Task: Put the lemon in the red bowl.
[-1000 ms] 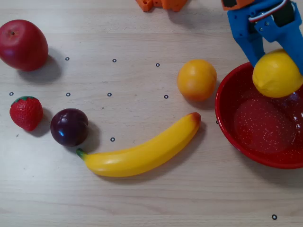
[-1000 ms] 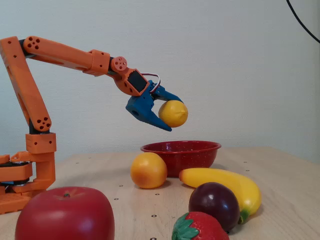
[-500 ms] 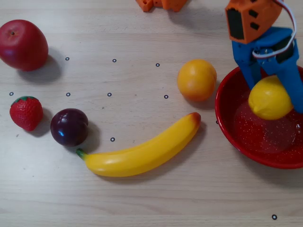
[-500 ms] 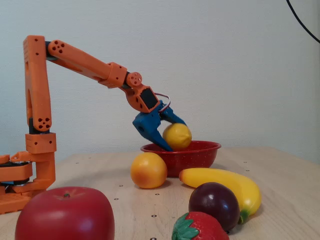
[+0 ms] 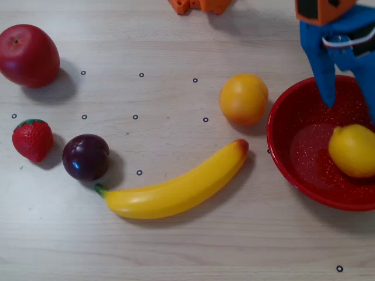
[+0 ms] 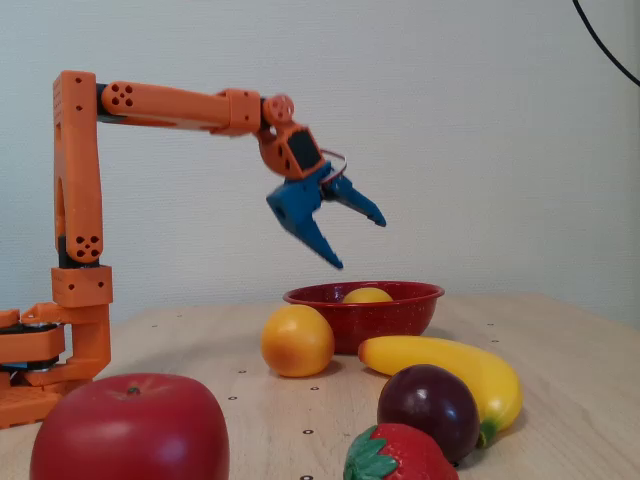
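Resting inside the red bowl, the lemon lies beneath the empty, spread-open pincer.

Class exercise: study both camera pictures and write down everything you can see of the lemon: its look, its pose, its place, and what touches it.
The lemon is small, bright yellow, smooth and glossy like plastic. It lies inside the red bowl, towards the right side in the overhead view. In the fixed view only its rounded top shows above the rim. Its underside is hidden; it appears to rest on the bowl's inside. The open gripper hangs above the bowl, clear of it.
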